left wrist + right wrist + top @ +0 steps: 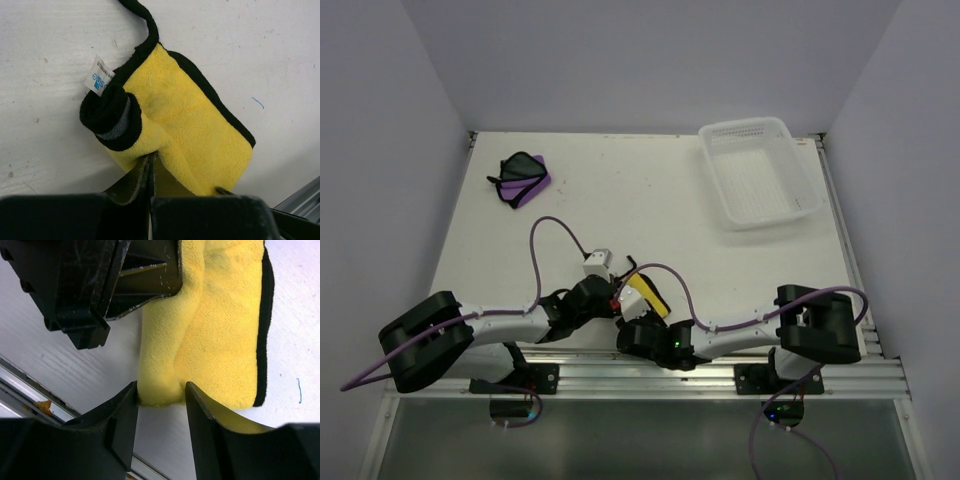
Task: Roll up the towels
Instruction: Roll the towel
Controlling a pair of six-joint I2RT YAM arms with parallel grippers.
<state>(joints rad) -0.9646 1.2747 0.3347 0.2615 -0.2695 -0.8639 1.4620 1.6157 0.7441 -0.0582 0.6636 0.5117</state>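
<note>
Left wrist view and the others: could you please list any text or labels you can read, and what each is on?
White tag on the yellow towel: a blue symbol and small print, too blurred to read.
No other writing shows in any view.

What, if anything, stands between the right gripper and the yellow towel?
Nothing visible does. The right gripper has its open jaws on either side of the yellow towel at its folded edge. The left gripper is shut on the same towel beside it and does not block that edge.
</note>
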